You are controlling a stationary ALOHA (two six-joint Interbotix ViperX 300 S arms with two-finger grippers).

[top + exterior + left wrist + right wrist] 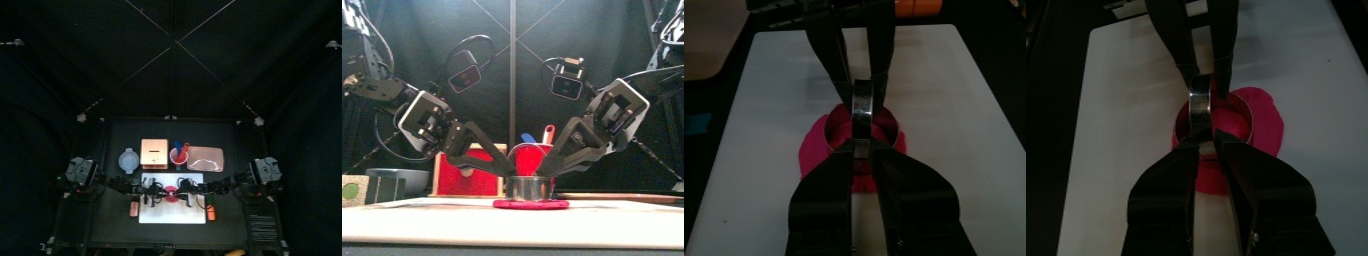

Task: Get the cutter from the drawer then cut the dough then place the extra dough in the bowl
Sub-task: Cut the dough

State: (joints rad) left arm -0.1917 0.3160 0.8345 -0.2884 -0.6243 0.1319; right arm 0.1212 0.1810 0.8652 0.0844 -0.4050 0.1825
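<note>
Since the round metal cutter [529, 188] is standing upright on the red dough [531, 204] near the middle of the white cutting board [154, 212], the cutting step looks to be the one in hand. The left gripper [498, 179] is pinching the left side of the cutter's handle strap and the right gripper [560, 174] its right side. Each has its jaws closed across the width of the strap, probably so the pair can press down evenly without tipping it. A margin of dough is showing outside the cutter. I take that to be the extra meant for the blue-grey bowl [127, 160], which is sitting beyond the board's far left corner, left of the wooden box [154, 152] and the red cup [531, 156].
</note>
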